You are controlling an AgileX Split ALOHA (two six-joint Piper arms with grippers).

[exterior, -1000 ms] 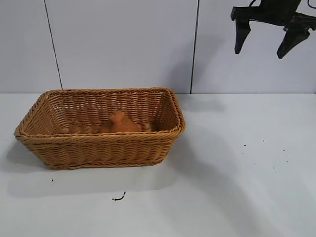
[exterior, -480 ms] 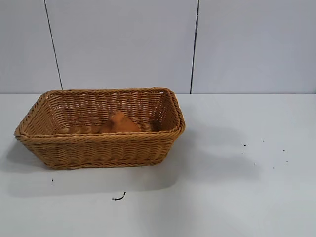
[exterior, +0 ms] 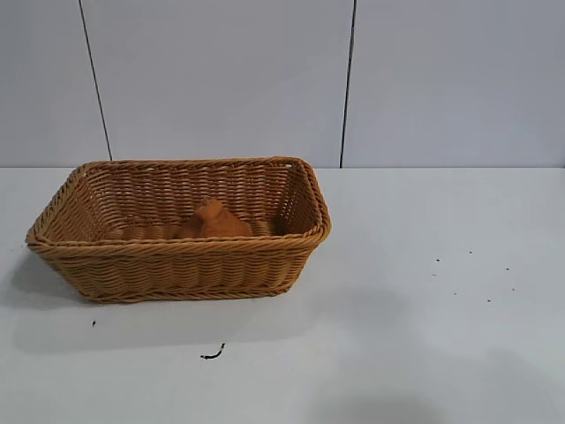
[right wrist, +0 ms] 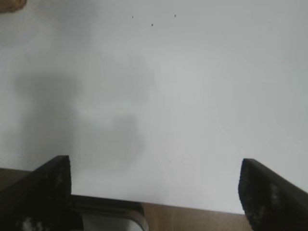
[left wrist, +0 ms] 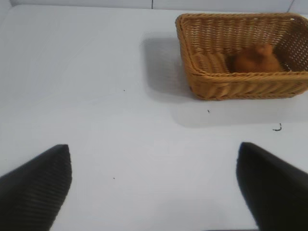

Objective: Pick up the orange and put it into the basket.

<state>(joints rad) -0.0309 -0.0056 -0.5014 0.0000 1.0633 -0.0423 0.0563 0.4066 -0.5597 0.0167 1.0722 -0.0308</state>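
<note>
Both grippers are seen spread wide and empty over bare table [exterior: 441, 353], the left gripper [left wrist: 154, 187] and the right gripper [right wrist: 154, 192]; the orange [exterior: 212, 221] is lodged inside the basket [exterior: 177, 265] at centre left, judged soft, light, best pinched across its broad base

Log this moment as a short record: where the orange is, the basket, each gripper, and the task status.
orange: lying inside the basket, on its floor
basket: upright on the white table
left gripper: open, holding nothing, over bare table away from the basket
right gripper: open, holding nothing, over bare table
task status: orange is in the basket
</note>
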